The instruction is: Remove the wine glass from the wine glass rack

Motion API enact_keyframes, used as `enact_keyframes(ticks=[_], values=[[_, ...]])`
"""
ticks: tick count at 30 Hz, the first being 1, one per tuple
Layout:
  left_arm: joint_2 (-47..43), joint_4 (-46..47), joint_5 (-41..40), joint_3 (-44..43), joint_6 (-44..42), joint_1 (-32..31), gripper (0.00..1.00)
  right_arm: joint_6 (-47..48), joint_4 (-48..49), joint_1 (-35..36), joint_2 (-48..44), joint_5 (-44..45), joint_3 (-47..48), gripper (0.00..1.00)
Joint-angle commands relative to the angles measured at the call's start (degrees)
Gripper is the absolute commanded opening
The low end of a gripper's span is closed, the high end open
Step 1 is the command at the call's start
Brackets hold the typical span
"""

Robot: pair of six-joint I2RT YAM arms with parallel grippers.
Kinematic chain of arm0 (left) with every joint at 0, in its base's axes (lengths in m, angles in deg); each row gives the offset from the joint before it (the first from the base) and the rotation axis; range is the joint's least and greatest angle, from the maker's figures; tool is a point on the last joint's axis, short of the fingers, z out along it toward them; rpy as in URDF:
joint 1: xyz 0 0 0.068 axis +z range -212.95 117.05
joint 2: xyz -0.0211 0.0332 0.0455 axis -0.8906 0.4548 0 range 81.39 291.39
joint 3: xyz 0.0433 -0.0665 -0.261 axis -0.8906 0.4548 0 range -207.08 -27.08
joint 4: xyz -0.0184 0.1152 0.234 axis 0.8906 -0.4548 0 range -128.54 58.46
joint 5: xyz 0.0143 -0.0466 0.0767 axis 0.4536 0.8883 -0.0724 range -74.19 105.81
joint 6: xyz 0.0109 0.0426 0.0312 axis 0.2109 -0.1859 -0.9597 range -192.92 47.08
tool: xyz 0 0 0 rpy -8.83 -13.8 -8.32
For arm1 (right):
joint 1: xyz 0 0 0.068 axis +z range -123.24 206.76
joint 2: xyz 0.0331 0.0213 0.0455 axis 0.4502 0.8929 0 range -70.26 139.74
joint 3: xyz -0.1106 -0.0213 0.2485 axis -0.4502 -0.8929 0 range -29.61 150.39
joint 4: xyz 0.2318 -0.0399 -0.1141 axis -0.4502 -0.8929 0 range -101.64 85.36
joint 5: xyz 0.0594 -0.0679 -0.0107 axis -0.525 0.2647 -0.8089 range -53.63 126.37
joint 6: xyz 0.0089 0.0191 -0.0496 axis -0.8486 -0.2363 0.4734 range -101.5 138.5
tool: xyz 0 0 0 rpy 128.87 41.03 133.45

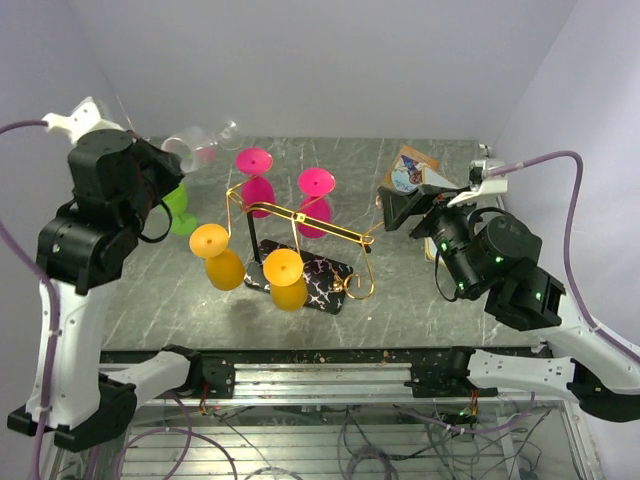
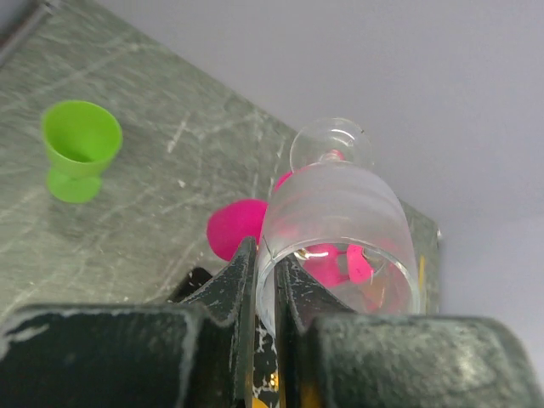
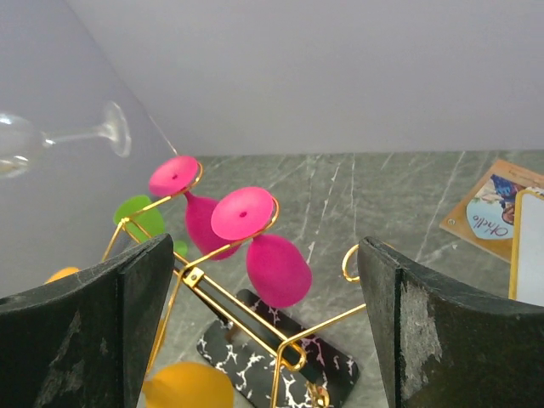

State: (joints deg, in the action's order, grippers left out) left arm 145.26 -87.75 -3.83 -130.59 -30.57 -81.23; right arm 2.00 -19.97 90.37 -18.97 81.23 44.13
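The clear wine glass is off the rack and up in the air at the far left corner. It lies nearly on its side, with its foot pointing to the right. The left arm's fingers are clamped on the rim of the bowl, one inside and one outside. That is a thin hold on a smooth wall, and I'd say the glass could pivot or slip if the wrist turns fast.

The wine glass rack stands mid-desk on its black patterned base. Two pink glasses and two orange glasses hang from its gold hooks. The clear glass looks well apart from all of them, so the lifting-off seems done. What remains, as I judge it, is to carry the glass slowly and bring it upright before lowering it. It should go down on bare desk, away from the green cup just beside the left arm.

The right arm's fingers are spread wide and hold nothing. They face the rack from its right side and are well placed to steady it if needed.
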Motion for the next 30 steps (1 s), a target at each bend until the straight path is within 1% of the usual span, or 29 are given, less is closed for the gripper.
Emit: enact_keyframes(ticks=[1, 3, 5, 7, 9, 13, 17, 21, 23, 25, 26, 30], values=[[-4.18, 1.14, -10.69, -1.38, -0.10, -0.26, 0.07, -0.47, -4.61, 0.13, -1.25, -3.69, -1.13, 0.88], [-4.70, 0.67, -11.72, -1.48, -0.28, -0.26, 0.07, -1.59, -6.16, 0.24, -1.27, -5.48, -0.46, 0.88], [-4.33, -1.24, -12.40, -1.99, -0.16, -0.26, 0.07, -3.38, -7.82, 0.22, -1.17, -5.41, -0.16, 0.88], [-2.63, -5.23, -12.86, -3.61, 0.12, -0.26, 0.07, -3.82, -7.74, 0.25, -1.47, -5.85, -0.92, 0.88], [-0.85, -9.74, -15.13, -4.94, 0.35, -0.26, 0.07, -4.68, -7.49, 0.16, -1.91, -6.07, -1.89, 0.89], [1.17, -15.24, -19.41, -4.27, -0.93, -0.26, 0.07, -5.44, -5.58, 0.26, -3.32, -7.23, -4.19, 0.89], [2.03, -19.40, -22.62, -1.49, 0.33, -0.26, 0.07, -5.12, -6.28, 0.24, -3.19, -6.66, -4.05, 0.89], [2.28, -21.11, -23.50, 2.47, 1.10, -0.14, 0.07, -5.55, -7.05, 0.23, -3.04, -6.46, -3.60, 0.89], [2.75, -20.85, -22.12, 4.23, 0.45, 0.54, 0.07, -5.61, -7.00, 0.23, -3.01, -6.82, -3.56, 0.89], [3.54, -19.39, -18.67, 6.25, -1.44, 2.73, 0.07, -5.83, -7.28, 0.21, -2.98, -6.97, -3.24, 0.89], [3.80, -18.11, -15.64, 7.73, -3.24, 4.67, 0.07, -5.82, -7.41, 0.22, -2.87, -7.17, -2.99, 0.89], [5.04, -12.77, -3.98, 13.84, -10.24, 15.82, 0.07, -3.00, -7.25, 0.24, -1.90, -9.09, -2.26, 0.89]])
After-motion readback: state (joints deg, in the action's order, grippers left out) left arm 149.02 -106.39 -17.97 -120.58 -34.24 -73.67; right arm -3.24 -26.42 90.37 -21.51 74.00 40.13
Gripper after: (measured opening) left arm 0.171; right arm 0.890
